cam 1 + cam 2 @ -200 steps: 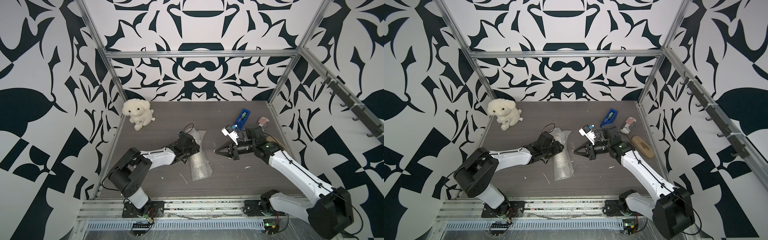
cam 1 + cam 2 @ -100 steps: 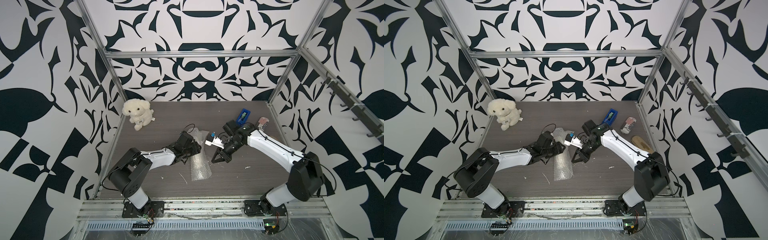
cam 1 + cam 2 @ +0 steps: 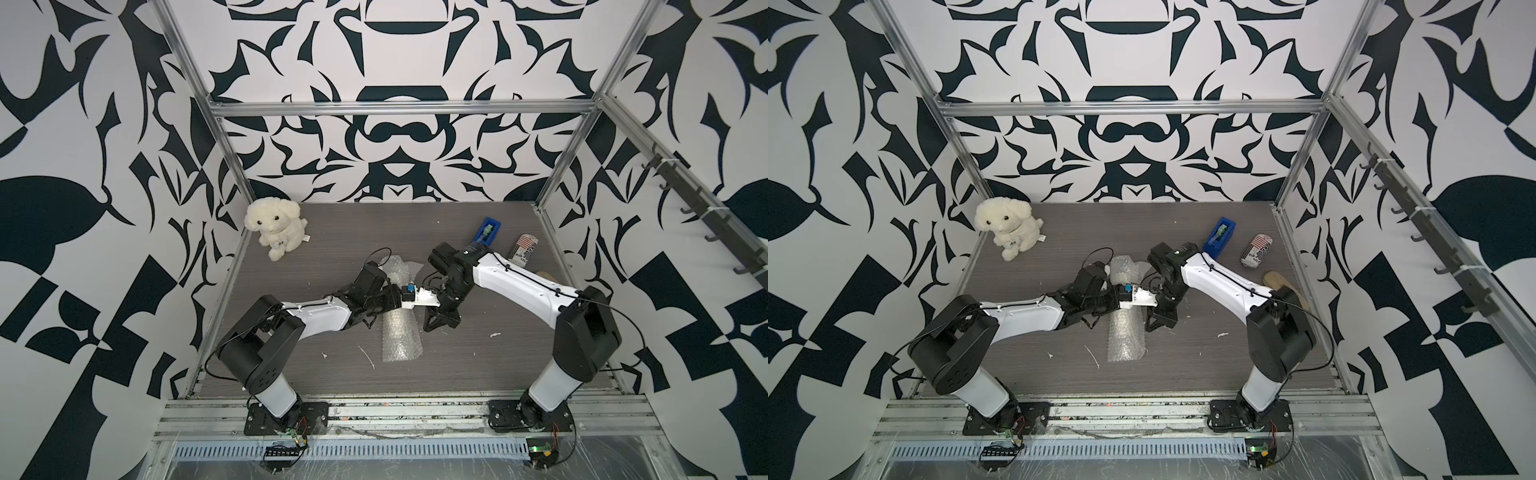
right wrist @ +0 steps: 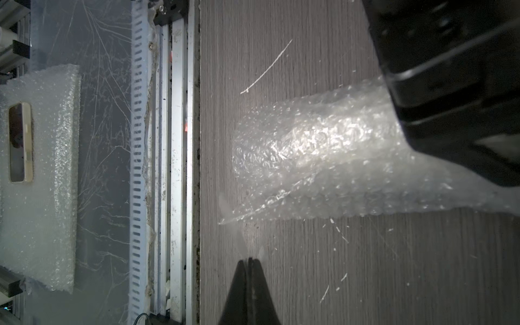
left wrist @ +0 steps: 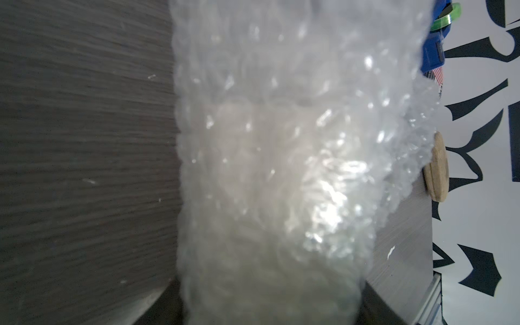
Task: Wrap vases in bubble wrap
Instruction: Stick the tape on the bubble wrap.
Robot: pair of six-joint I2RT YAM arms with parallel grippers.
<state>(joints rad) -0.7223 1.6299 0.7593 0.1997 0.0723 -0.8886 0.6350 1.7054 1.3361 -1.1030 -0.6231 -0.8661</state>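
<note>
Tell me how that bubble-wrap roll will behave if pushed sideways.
The bubble-wrap roll lies as a rounded tube, so it would probably roll. Its loose flap trails flat on the table and may unwind. The shiny film likely feels slippery.

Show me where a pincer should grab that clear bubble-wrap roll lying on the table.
Around its middle, from above, jaws across the narrow width: the clear bubble-wrap roll lies flat and long, its near end looks limp. The left pincer grips there.

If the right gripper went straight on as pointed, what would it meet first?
Probably the bubble wrap, its loose edge just ahead of the shut right gripper; depth unclear, perhaps the table first.
</note>
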